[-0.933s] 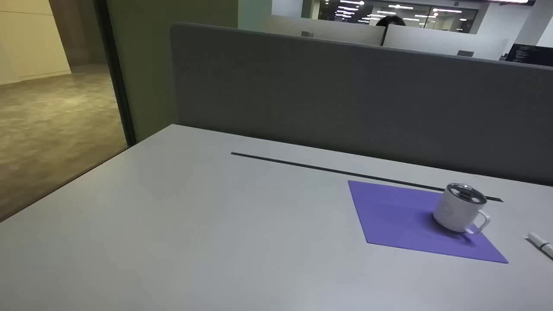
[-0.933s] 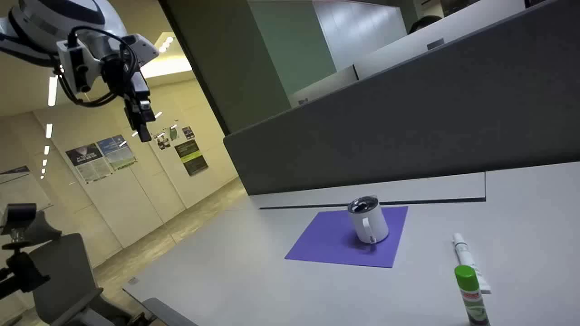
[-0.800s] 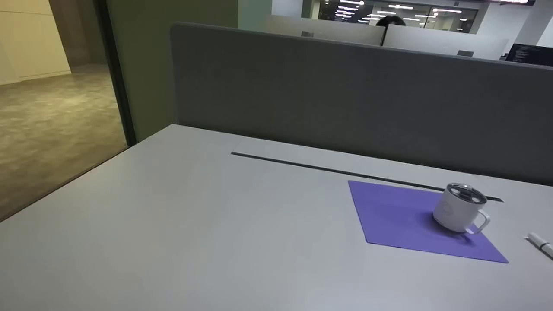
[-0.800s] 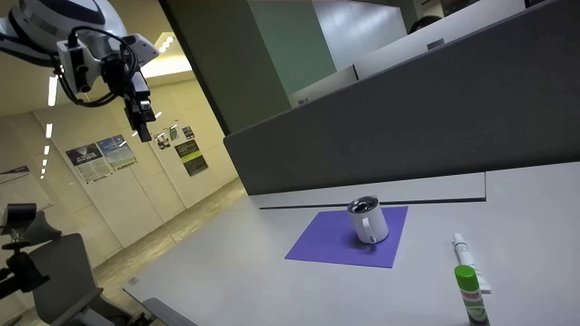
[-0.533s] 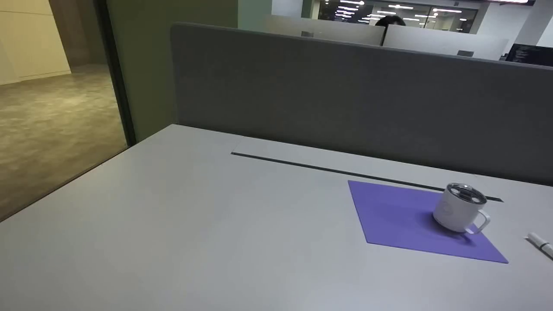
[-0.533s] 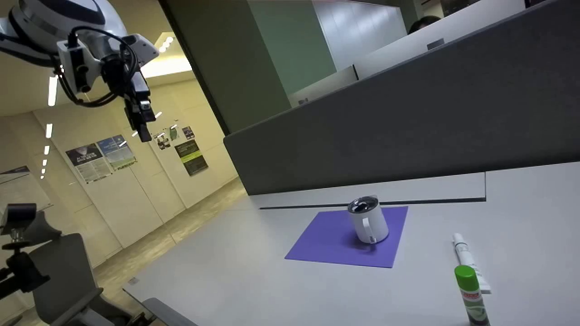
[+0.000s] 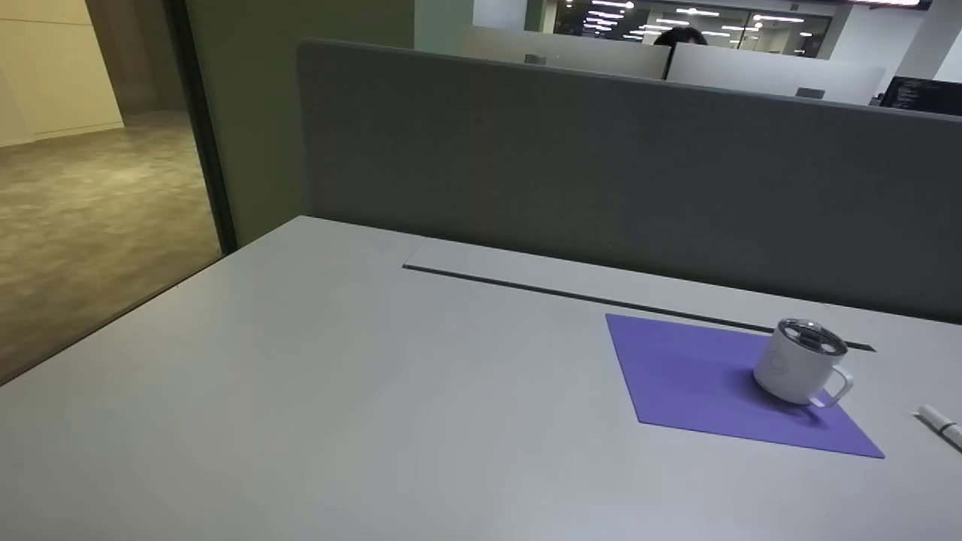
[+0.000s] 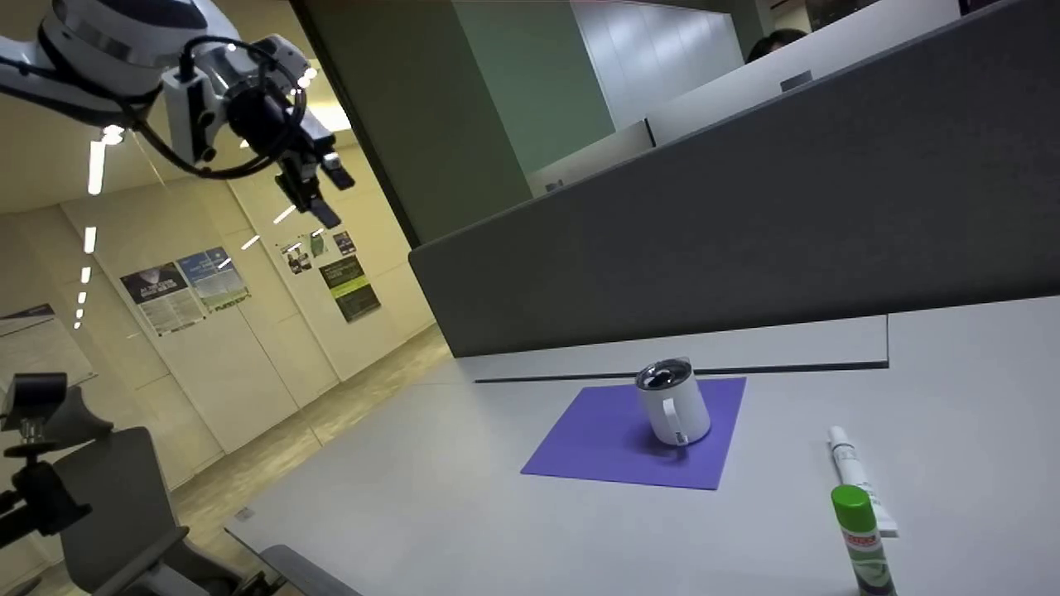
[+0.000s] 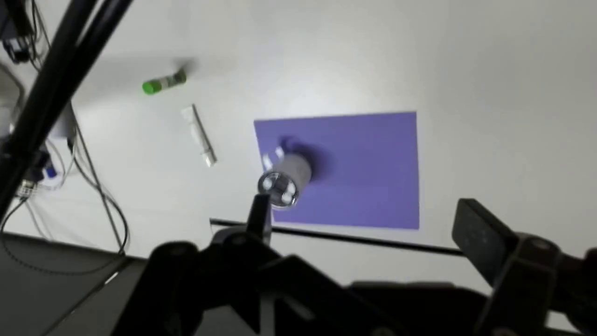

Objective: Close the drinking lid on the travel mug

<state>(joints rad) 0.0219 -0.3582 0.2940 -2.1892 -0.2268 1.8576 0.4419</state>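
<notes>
Gripper (image 8: 334, 197) hangs high on the left in an exterior view, jaws spread wide, nothing held. Travel mug (image 8: 694, 410) is low and to the right of it, well apart, upright on the purple mat (image 8: 571, 443) on the desk (image 8: 431, 488). Near/far offset between the two: can't pin it down from there.

Wrist view: drinking lid (image 9: 278, 189) faces up, left of the middle of the gap, showing just past the tip of the left-hand finger (image 9: 258, 217). So a plain straight reach probably misses; needs a sideways correction toward the mug. Mug's axis is vertical. Handle (image 9: 267, 161) sits on its far-left side in that view, likely out of the way.

Dark bar (image 9: 281, 183) crosses the lid; too blurred to tell its position.

My read: approach phase, lid not yet touched. Pushing the bar likely wants the jaws together first. Risk: an off-line push drags the mug instead.
</notes>
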